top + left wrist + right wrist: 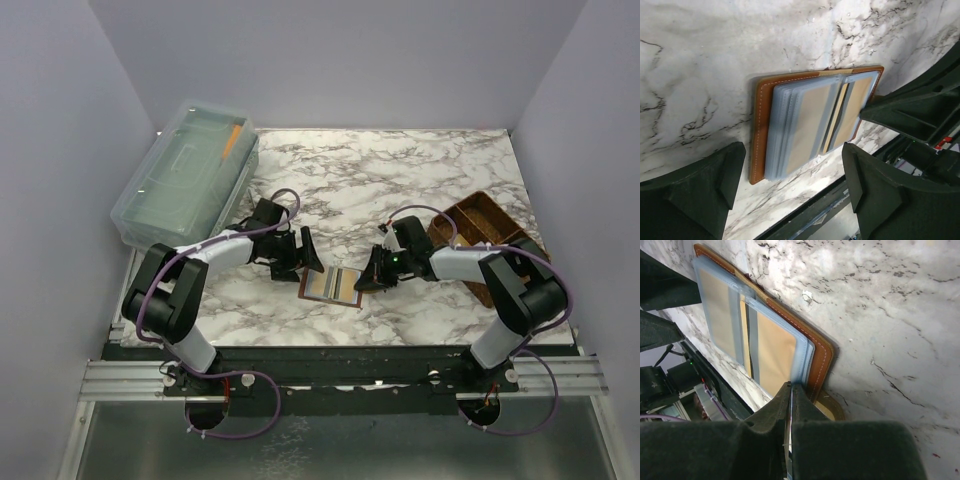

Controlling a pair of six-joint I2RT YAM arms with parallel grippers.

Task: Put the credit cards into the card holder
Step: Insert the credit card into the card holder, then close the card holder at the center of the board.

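Card holder (pixel 332 284): open flat on worktop (pixel 400 180), clear sleeves up, between the two claws.
Left claw (pixel 297 258): fingers wide apart, empty; holder just ahead.
Right claw (pixel 791 387): fingers together, pinching holder's nearest sleeve edge.

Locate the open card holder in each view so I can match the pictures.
Top external: card holder lies open just below the picture's centre.
Left wrist: card holder mid-frame, between the open left fingers.
Right wrist: card holder left of centre, above the shut right fingers.
Shared landmark: the right fingers at the holder's edge, entering the left wrist view at right.
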